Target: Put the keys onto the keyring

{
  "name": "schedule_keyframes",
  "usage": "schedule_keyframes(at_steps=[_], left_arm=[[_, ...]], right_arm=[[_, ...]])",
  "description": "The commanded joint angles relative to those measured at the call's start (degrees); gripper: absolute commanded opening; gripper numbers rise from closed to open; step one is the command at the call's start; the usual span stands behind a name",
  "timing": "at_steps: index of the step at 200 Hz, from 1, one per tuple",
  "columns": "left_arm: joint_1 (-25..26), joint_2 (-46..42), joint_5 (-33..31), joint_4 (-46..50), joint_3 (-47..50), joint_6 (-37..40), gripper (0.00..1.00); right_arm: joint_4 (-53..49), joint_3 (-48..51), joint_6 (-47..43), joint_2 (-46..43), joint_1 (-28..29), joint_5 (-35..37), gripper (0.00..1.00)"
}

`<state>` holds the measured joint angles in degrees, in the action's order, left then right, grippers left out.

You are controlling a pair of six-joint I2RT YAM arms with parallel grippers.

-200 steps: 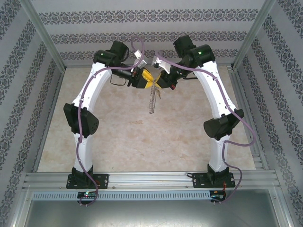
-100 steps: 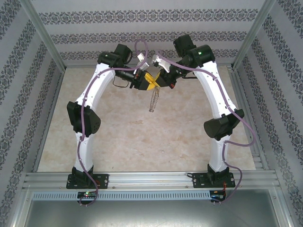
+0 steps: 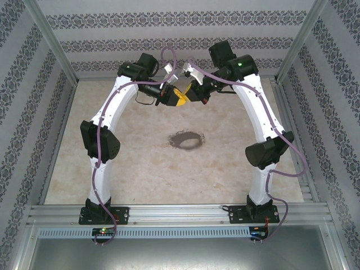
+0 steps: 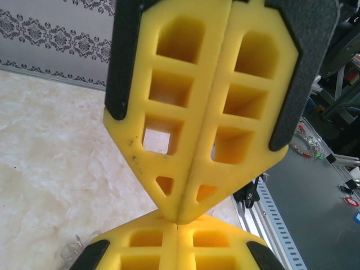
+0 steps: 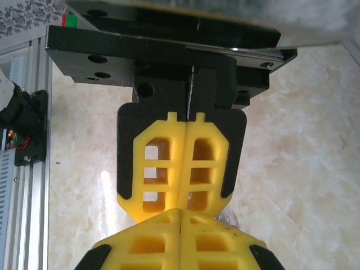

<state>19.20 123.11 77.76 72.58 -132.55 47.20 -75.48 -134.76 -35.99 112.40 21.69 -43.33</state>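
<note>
Jaws pressed together, left gripper (image 3: 178, 97) and right gripper (image 3: 193, 93) meet aloft; I judge the large silvery-grey metal keyring (image 3: 186, 140) flat beneath, equally near both.

Keyring (image 3: 186, 140), earlier dangling beneath left tool (image 3: 180, 97) and right tool (image 3: 190, 94), now flat on tabletop (image 3: 140, 169), seemingly free of both.

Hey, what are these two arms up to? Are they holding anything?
The two robot arms are meant to put a key on a keyring. Right now the left gripper and the right gripper are both shut and meet tip to tip, raised above the table. The keyring lies flat on the table below them, and neither gripper holds it. I can't make out the small key.
</note>
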Motion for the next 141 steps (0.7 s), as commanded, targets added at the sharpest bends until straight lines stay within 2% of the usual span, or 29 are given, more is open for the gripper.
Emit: schedule_keyframes(at_steps=[1,12,24,33,48,69,81,98,113,141], left_arm=[[0.62,-1.43,1.53,-4.8,3.29,-1.65,0.0],[0.59,-2.74,0.66,-8.75,5.76,-4.22,0.0],[0.59,-3.63,-0.52,-10.61,7.2,-5.32,0.0],[0.52,-3.8,-1.28,-11.93,7.81,-6.9,0.0],[0.58,-3.48,-2.16,-12.94,8.59,-8.03,0.0],[0.94,-2.97,-4.66,-14.11,9.39,-10.22,0.14],[1.57,-3.24,-7.35,-15.75,10.87,-11.97,0.26],[2.94,-4.67,-11.9,-19.85,14.37,-14.88,0.33],[4.14,-5.65,-15.01,-23.26,17.23,-17.74,0.36],[5.54,-7.93,-15.96,-33.16,24.23,-25.3,0.38]], right_arm=[[10.69,9.8,6.27,-5.63,-2.2,-1.57,0.24],[20.84,19.27,13.62,-8.8,-3.61,0.03,0.25],[29.39,28.14,20.91,-11.46,-5.45,2.13,0.34],[33.86,33.57,26.77,-12.82,-6.77,5.82,0.35],[41.05,42.17,36.47,-14.52,-9.0,7.66,0.38],[50.85,55.1,46.9,-17.03,-9.93,12.35,0.43],[53.77,60.29,50.67,-17.55,-10.07,14.84,0.45],[56.5,65.28,55.51,-16.88,-10.23,16.84,0.45],[59.28,69.09,60.58,-16.01,-10.27,17.15,0.45],[62.34,74.4,68.93,-16.89,-9.83,22.55,0.47]])
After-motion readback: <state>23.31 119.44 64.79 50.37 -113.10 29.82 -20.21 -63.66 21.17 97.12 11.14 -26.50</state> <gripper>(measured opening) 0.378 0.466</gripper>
